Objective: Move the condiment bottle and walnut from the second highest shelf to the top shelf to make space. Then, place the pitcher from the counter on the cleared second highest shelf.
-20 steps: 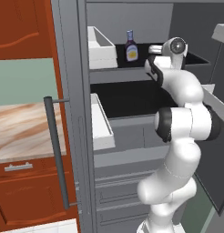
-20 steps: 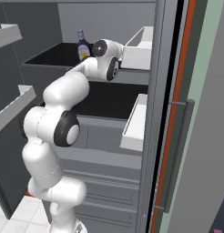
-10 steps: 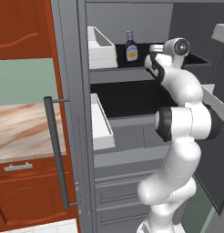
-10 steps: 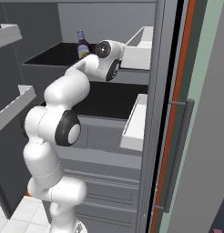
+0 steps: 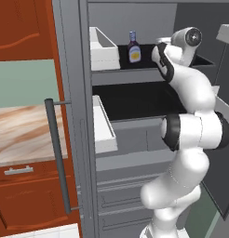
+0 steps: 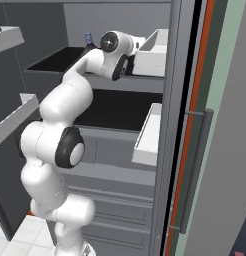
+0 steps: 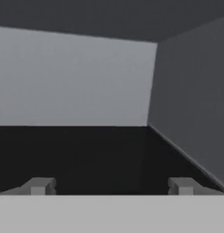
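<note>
Bottle (image 5: 134,48) stands upright on top shelf (image 5: 135,73), left of the hand. Gripper (image 7: 111,186) sits at that shelf's level w/ fingers (image 7: 40,185) wide apart, nothing between; they've spread over the last second. We judge a release just made. Walnut: can't make it out. 2nd shelf (image 5: 130,122) looks bare; pitcher step pending.
</note>
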